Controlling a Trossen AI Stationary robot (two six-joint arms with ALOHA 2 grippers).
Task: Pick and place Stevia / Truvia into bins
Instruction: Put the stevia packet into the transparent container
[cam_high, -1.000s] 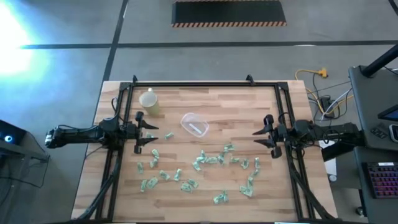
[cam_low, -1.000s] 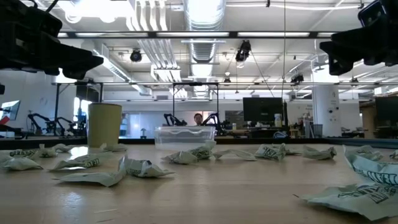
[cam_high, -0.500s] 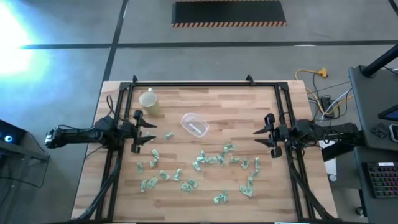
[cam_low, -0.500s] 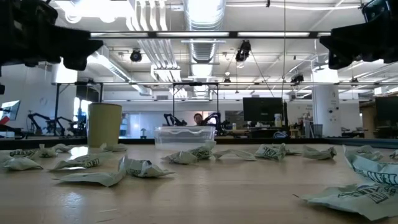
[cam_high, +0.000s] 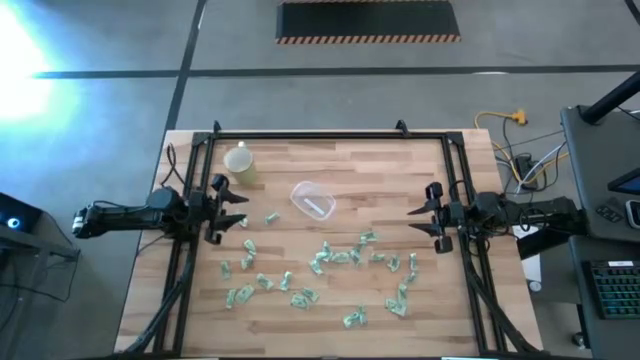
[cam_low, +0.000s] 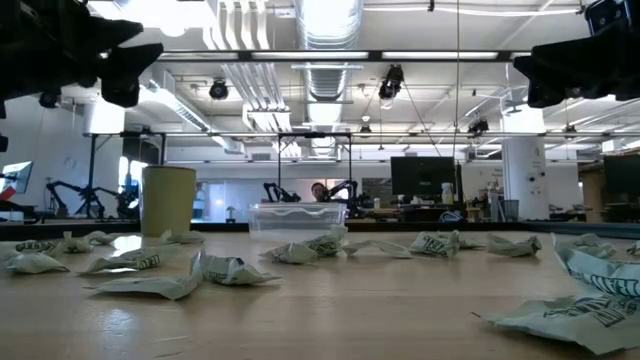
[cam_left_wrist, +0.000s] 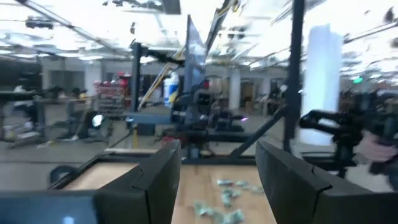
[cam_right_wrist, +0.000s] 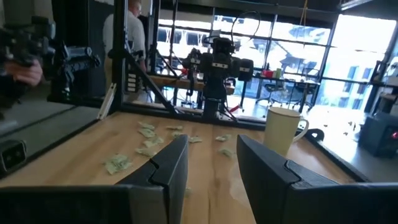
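Several small green-and-white Stevia / Truvia sachets (cam_high: 330, 258) lie flat and scattered over the near half of the wooden table; they also show in the low view (cam_low: 230, 270). The clear tub (cam_high: 313, 200) stands on its base near the table's middle (cam_low: 297, 218). My left gripper (cam_high: 238, 209) hovers open above the left edge, tipped slightly upward (cam_left_wrist: 217, 186). My right gripper (cam_high: 412, 222) hovers open and level above the right edge (cam_right_wrist: 211, 168). Neither has anything between its fingers.
A pale yellow cup (cam_high: 240, 163) stands at the far left, beside my left gripper. A black frame (cam_high: 320, 135) runs along the table's far, left and right edges. Bare wood lies between the tub and the far rail. A person (cam_right_wrist: 127, 31) stands in the room beyond the table.
My left gripper has tipped upward and risen a little. It stays open. The sachets, tub and cup have not moved.
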